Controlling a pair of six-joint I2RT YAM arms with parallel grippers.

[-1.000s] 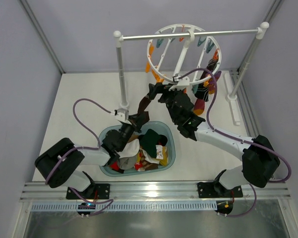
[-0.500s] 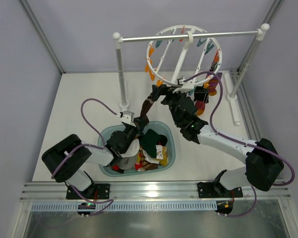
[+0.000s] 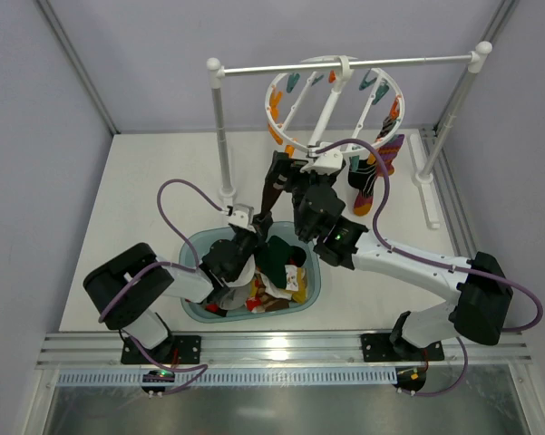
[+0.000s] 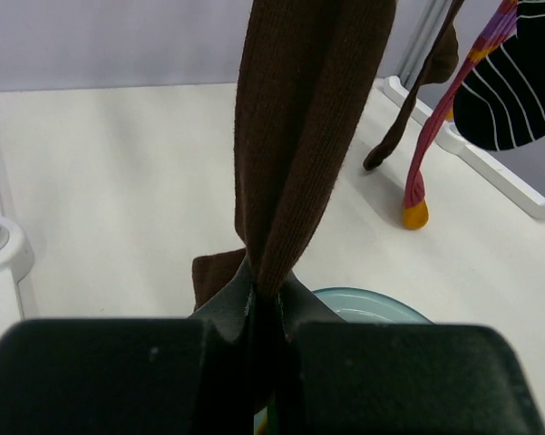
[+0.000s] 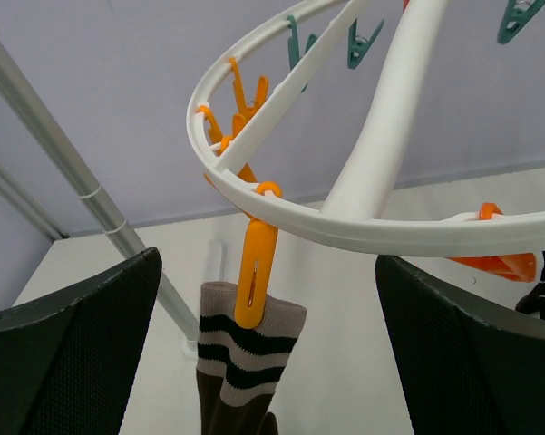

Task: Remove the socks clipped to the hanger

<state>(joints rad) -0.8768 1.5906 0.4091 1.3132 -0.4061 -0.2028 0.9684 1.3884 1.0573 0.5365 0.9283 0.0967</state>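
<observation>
The white ring hanger (image 3: pixel 335 95) hangs from the rail, its rim also in the right wrist view (image 5: pixel 363 227). A dark brown sock (image 3: pixel 270 192) with a striped cuff (image 5: pixel 245 353) hangs from an orange clip (image 5: pixel 257 272) on the rim. My left gripper (image 3: pixel 254 224) is shut on the sock's lower end (image 4: pixel 295 163), which is pulled taut upward. My right gripper (image 3: pixel 290 177) is open, its fingers (image 5: pixel 63 353) on either side of the clip and cuff. A purple-red striped sock with orange toe (image 4: pixel 426 154) and a black striped sock (image 4: pixel 517 91) hang at the hanger's right side (image 3: pixel 372 177).
A teal basket (image 3: pixel 310 272) holding several socks sits under the left gripper. The white rail stand has posts at left (image 3: pixel 221 136) and right (image 3: pixel 455 95), with its foot bar (image 3: pixel 428 186) on the table. Enclosure walls stand on both sides.
My right arm has risen a little and its open gripper sits around the clip and cuff. The hanger has tilted back a little. The left gripper still holds the brown sock.
</observation>
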